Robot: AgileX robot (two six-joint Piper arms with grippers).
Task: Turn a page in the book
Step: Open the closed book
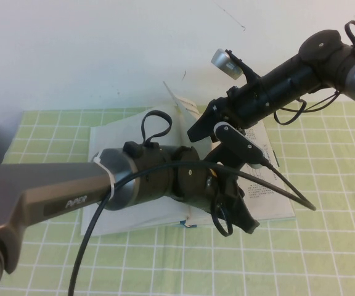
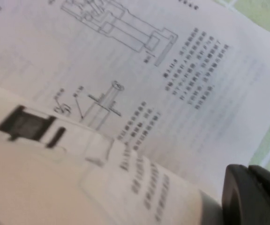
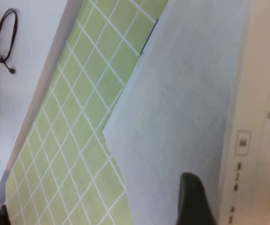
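Paper, thin and matte: the page [image 1: 179, 98] stands up from the open book [image 1: 276, 203] on checked green cloth [image 1: 325, 160]. Right gripper [image 1: 211, 126] spread beside it; left gripper [image 1: 242, 213] low over the book, fingers unclear.

An open book [image 1: 276, 203] lies on a green checked mat [image 1: 325, 246]. The left tool [image 1: 236, 213] hovers over its middle; the right tool [image 1: 205, 123] reaches a raised page [image 1: 179, 98].

Left claw [image 1: 242, 213] low; right claw [image 1: 205, 123] apparently open.
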